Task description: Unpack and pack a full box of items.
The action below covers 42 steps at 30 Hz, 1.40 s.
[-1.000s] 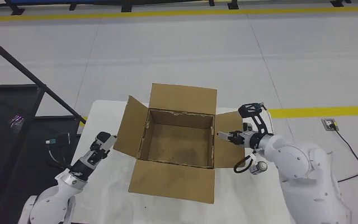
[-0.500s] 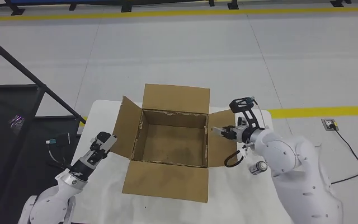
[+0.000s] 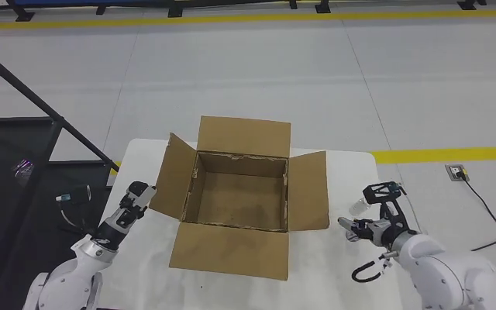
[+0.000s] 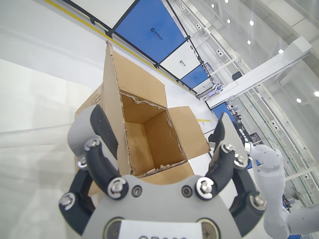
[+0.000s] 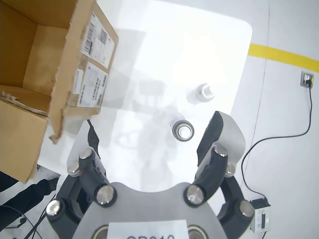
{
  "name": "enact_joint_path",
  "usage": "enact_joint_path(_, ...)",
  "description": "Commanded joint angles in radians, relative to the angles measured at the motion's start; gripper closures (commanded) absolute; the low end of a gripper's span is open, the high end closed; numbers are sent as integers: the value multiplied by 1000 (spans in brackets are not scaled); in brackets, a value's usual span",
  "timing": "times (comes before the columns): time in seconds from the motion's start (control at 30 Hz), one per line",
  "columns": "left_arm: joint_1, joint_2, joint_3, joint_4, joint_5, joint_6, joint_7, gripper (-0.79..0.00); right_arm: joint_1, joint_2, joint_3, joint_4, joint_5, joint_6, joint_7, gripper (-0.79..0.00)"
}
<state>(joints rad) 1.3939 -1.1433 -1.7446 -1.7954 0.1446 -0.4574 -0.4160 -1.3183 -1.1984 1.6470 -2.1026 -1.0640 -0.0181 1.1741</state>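
An open cardboard box (image 3: 239, 203) stands mid-table with all its flaps up, and its inside looks bare. My left gripper (image 3: 136, 195) is open beside the box's left flap (image 4: 112, 95), which rises between its fingers in the left wrist view. My right gripper (image 5: 153, 135) hangs open over the table's near right part, right of the box. A small metal can (image 5: 183, 130) stands upright just ahead of the right fingertips. A small white bottle (image 5: 203, 93) stands a little farther out, apart from the can and also visible at the bottle (image 3: 357, 207) in the top view.
The white table (image 3: 147, 256) ends close to the can on the right side. The box's right flap (image 5: 96, 58), above the side wall's shipping labels, leans out toward the right gripper. Black cables (image 3: 74, 213) and a dark frame lie off the table's left edge.
The box slid left while the right gripper was at its right flap. That gripper then drew back toward the near right, over the can. The left gripper shifted slightly left.
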Motion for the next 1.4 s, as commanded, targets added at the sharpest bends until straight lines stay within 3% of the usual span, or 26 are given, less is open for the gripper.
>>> enact_joint_path(0.0, 6, -1, 5, 7, 6, -9, 14, -785, -31, 2, 16, 31, 0, -8, -12, -785)
enact_joint_path(0.17, 7, -1, 10, 10, 4, -13, 20, -785, -58, 5, 25, 134, -15, -3, -82, -785)
enact_joint_path(0.5, 7, -1, 10, 10, 4, -13, 20, -785, 0, 8, -18, 303, -44, -32, -215, -770)
enact_joint_path(0.67, 7, -1, 10, 10, 4, -13, 20, -785, 39, 7, -50, 368, -53, -29, -223, -526)
enact_joint_path(0.73, 7, -1, 10, 10, 4, -13, 20, -785, 54, 8, -61, 392, -52, -33, -221, -332)
enact_joint_path(0.83, 7, -1, 10, 10, 4, -13, 20, -785, 68, 9, -70, 411, -55, -33, -220, -129)
enact_joint_path(0.87, 7, -1, 10, 10, 4, -13, 20, -785, 69, 9, -70, 414, -52, -33, -222, 0)
enact_joint_path(0.93, 7, -1, 10, 10, 4, -13, 20, -785, 67, 11, -65, 410, -54, -34, -225, 0)
enact_joint_path(1.07, 7, -1, 10, 10, 4, -13, 20, -785, 32, 14, -35, 306, -24, -46, -261, 0)
enact_joint_path(1.23, 7, -1, 10, 10, 4, -13, 20, -785, -32, 17, 0, -7, -48, -5, -283, 0)
enact_joint_path(1.37, 7, -1, 10, 10, 4, -13, 20, -785, 3, 18, -85, -218, -195, 38, -251, 0)
